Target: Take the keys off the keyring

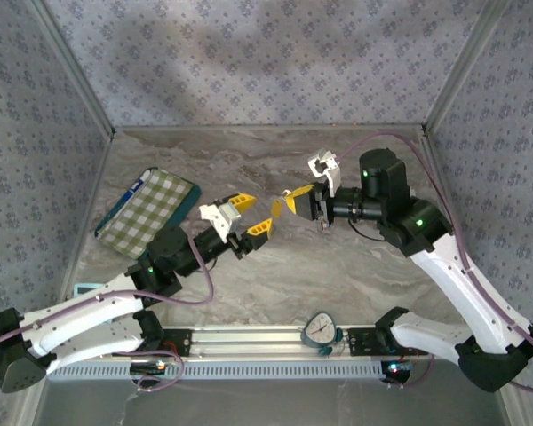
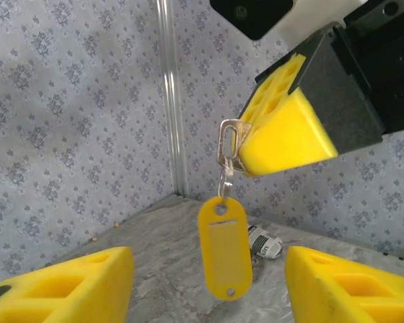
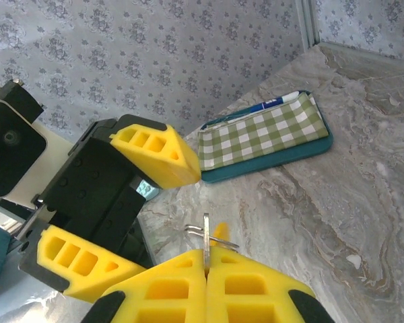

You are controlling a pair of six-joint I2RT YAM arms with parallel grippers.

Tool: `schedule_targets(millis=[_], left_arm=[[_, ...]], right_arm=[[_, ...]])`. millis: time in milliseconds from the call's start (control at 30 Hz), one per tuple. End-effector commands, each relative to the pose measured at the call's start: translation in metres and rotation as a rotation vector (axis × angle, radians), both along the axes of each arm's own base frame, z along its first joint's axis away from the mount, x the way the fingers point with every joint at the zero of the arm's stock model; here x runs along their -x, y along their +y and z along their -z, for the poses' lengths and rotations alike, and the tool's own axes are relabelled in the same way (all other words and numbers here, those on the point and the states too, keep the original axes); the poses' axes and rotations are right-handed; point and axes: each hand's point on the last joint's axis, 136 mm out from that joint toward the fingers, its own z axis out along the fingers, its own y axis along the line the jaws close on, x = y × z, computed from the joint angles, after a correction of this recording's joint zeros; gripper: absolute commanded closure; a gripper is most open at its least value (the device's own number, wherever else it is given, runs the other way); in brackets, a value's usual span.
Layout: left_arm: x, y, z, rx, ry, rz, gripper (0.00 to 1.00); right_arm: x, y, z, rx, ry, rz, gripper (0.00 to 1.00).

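My right gripper is shut on a flat silver key, which stands edge-on between its yellow pads. In the left wrist view the key sticks out of the right gripper's fingers. A thin wire keyring hangs from the key and carries a yellow oval tag. My left gripper is open, with its pads wide apart on either side of the dangling tag and touching nothing. From above, the left gripper faces the right gripper over the middle of the table.
A green-checked pouch with a teal edge lies at the back left. A small round timer sits on the rail between the arm bases. A crumpled printed scrap lies on the marble top. Patterned walls enclose the table.
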Motion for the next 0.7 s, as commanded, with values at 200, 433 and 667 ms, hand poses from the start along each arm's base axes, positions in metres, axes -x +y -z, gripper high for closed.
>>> schedule_targets(millis=[200, 433, 667], left_arm=[[-0.007, -0.007, -0.012, 0.027, -0.078, -0.029, 0.27], [-0.008, -0.014, -0.022, 0.023, -0.102, -0.017, 0.27], [-0.007, -0.016, -0.033, 0.03, -0.129, -0.01, 0.24]], right_arm=[[0.007, -0.001, -0.019, -0.019, -0.046, -0.013, 1.0], [0.012, 0.0, -0.018, -0.015, -0.056, -0.036, 1.0], [0.016, 0.002, -0.021, -0.02, -0.073, -0.059, 1.0]])
